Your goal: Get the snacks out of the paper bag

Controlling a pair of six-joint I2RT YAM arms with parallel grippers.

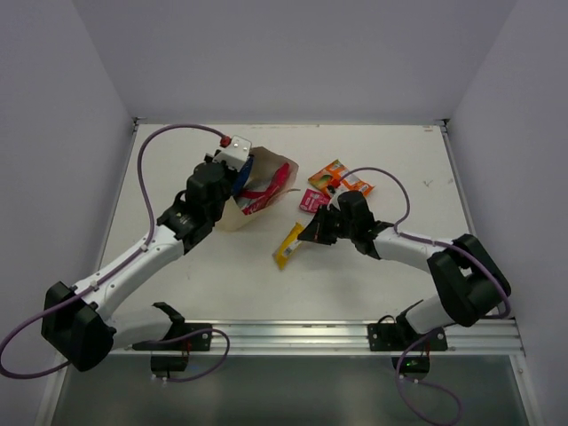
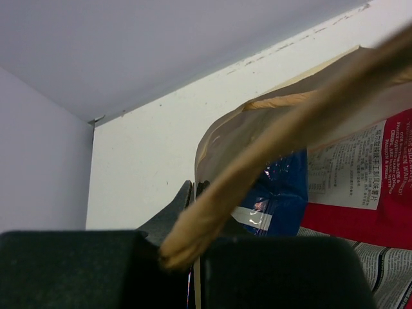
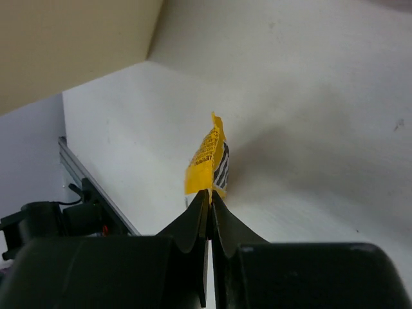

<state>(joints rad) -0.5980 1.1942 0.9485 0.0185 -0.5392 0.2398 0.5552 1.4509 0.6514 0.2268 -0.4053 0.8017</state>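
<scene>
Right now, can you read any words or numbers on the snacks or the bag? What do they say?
Nothing is clear enough to quote.
The red-and-white bag: white label, tiny black print, too small to read.
The blue bag: white patch, blurred.
The yellow bar wrapper: tiny dark print, black stripes, unreadable.
The orange packet and magenta packet: too small from above.
The paper bag: no print seen.

The paper bag point(image 2: 235, 129) is matt kraft paper, the blue-and-white bag point(image 2: 283, 190) glossy film (catching light).
</scene>
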